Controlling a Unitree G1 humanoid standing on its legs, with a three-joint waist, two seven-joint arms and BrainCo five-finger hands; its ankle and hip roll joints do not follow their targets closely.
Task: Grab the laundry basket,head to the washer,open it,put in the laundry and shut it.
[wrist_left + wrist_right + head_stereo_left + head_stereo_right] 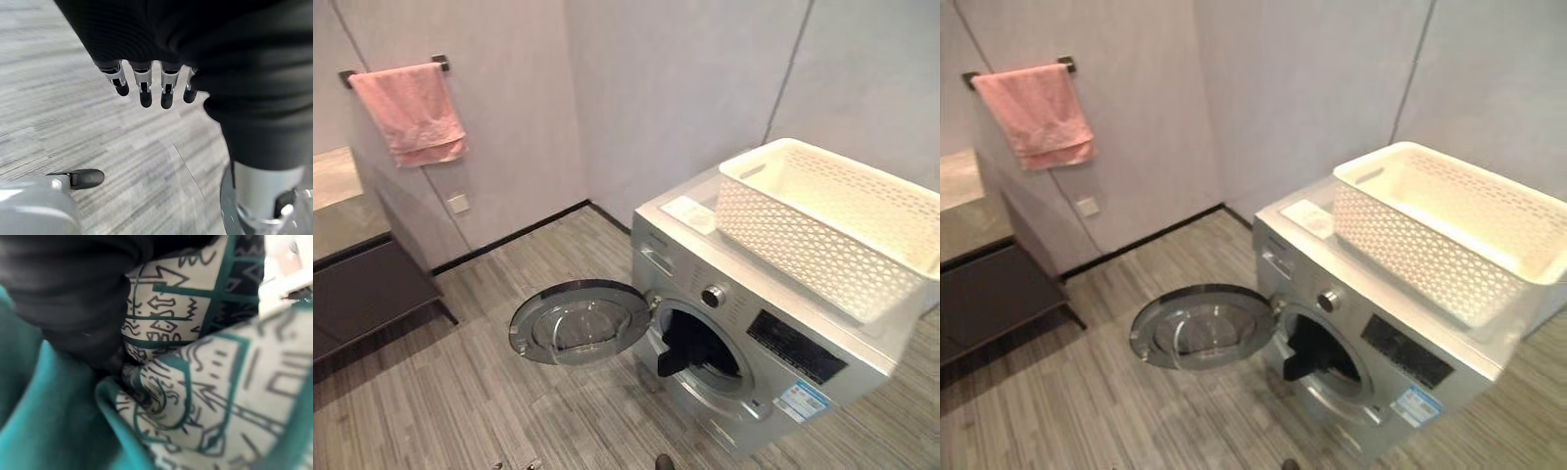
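Down by the floor, left hand [146, 63] hangs with fingers [145, 90] straight and relaxed, holding nothing, grey plank floor [98, 132] under them. Right hand [73, 293]: dark cover pressed into a teal and cream patterned cloth [205, 396]; fingers buried in the folds, clamped on it. Looks like laundry in hand, but that's my read. Further out: washer [773, 352] in the corner, door [578, 321] swung fully open and lying low toward the floor, something dark [690, 345] already hanging in the drum mouth. White perforated laundry basket [822, 225] sits on top of the washer, square with the lid's line; its contents aren't visible from here. Risks: the patterned cloth could snag on the door rim or drape over the seal, then the door won't latch; the dark piece at the lip is already a candidate for that. Basket could slide off if the machine gets bumped when the door shuts. Count: one washer, one basket, one pink towel [411, 113] on the wall rail, one patterned cloth, one dark item in the drum.
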